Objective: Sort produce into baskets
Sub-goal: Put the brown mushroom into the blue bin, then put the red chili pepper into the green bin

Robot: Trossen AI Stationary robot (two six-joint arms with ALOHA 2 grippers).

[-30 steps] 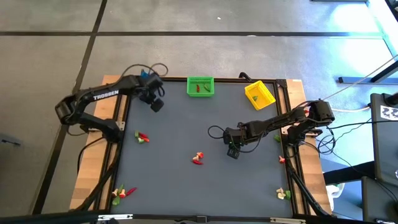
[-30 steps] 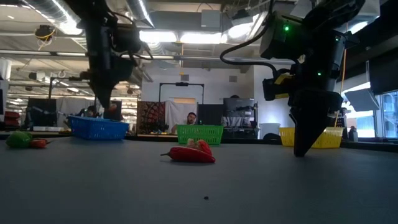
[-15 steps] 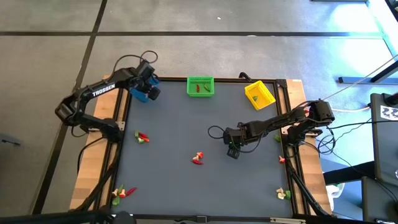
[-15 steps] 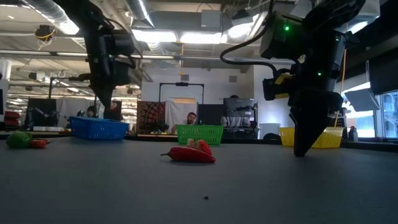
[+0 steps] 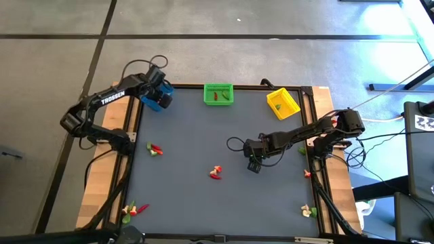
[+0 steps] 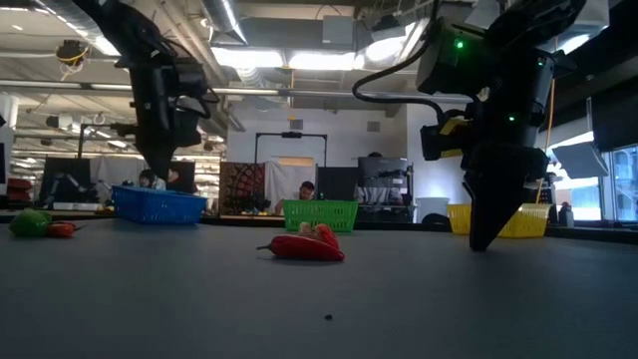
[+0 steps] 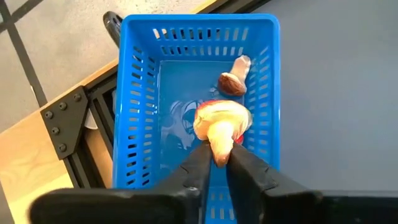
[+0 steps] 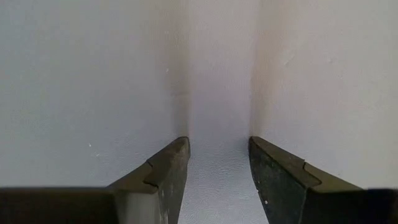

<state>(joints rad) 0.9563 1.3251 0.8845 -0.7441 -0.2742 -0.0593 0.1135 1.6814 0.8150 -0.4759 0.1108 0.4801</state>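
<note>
Blue basket (image 7: pixel 134 118): glossy moulded plastic, slatted walls, smooth floor catching a soft sheen. Green basket (image 5: pixel 218 93) and yellow basket (image 5: pixel 283 102): same shiny slatted plastic. Mushroom piece (image 7: pixel 221 126): smooth pale plastic, faintly glossy cap; second small mushroom (image 7: pixel 234 78) likewise, brown cap. Red pepper (image 6: pixel 304 245): glossy plastic. Table top (image 5: pixel 203 203): dark grey, matt, even, slightly speckled up close. Table border (image 7: pixel 37 155): pale bare wood, flat finish, with black metal brackets (image 7: pixel 65 121) bolted on, dull satin. Left gripper (image 7: pixel 216 163) fingers: dark matt plastic. Right gripper (image 8: pixel 217 165) fingers: same dark matt finish, edges lightly scuffed.
</note>
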